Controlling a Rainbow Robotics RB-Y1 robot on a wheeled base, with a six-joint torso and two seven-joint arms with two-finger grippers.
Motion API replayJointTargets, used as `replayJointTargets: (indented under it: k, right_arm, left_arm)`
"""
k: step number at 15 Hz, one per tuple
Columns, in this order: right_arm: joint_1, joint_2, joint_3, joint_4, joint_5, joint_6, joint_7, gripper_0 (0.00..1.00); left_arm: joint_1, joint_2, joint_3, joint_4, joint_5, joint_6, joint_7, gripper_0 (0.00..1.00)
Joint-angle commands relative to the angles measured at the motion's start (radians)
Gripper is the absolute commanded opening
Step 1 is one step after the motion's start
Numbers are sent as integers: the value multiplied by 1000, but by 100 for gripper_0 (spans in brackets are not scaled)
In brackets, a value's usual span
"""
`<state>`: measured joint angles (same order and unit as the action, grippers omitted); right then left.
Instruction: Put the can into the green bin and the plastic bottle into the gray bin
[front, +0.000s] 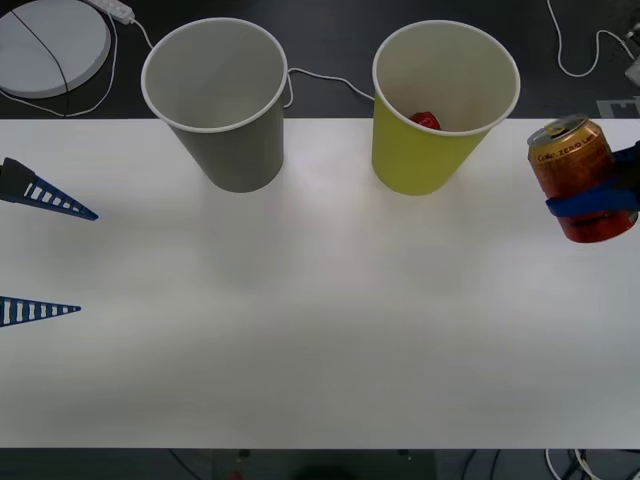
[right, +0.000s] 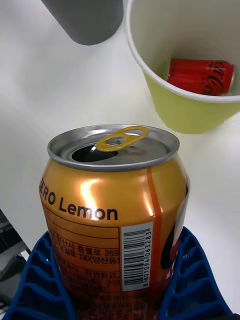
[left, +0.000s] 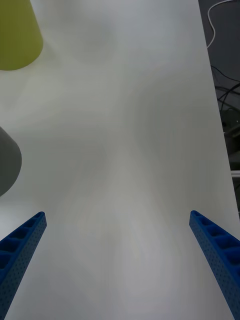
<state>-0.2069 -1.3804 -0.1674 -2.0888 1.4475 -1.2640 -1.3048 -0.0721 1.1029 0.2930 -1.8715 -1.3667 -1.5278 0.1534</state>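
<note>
Orange can (front: 581, 180) sits clamped in the right gripper (front: 590, 203), raised at the surface's (front: 320, 330) right edge beside the green bin (front: 440, 110). Left gripper (front: 45, 255) waits spread wide, holding nothing, near the gray bin (front: 220, 100).

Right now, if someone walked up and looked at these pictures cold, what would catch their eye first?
Most striking is the orange can, clamped upright in the right gripper at the table's right edge, its pull tab already opened. Just beside it stands the green bin at the table's far edge, with a red can lying inside, and the gray bin to its left. The left gripper waits open at the left edge.
</note>
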Motion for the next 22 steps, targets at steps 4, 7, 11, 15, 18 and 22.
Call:
replayJointTargets:
  k: [4,7,11,15,18,22]
  right_arm:
    - [-244,-2,63,142,16,-219,-2,0]
    - [-453,9,235,239,48,-249,-1,0]
    - [-690,109,410,383,151,-307,-1,0]
    - [-862,219,529,532,257,-307,-1,0]
    - [-971,308,612,661,327,-307,9,0]
    - [-1071,435,695,828,419,-267,30,0]
  left_arm:
    - [0,0,0,0,0,0,0,100]
    - [0,0,0,0,0,0,0,100]
    - [0,0,0,0,0,0,0,100]
    - [0,0,0,0,0,0,0,100]
    - [0,0,0,0,0,0,0,100]
    - [0,0,0,0,0,0,0,100]
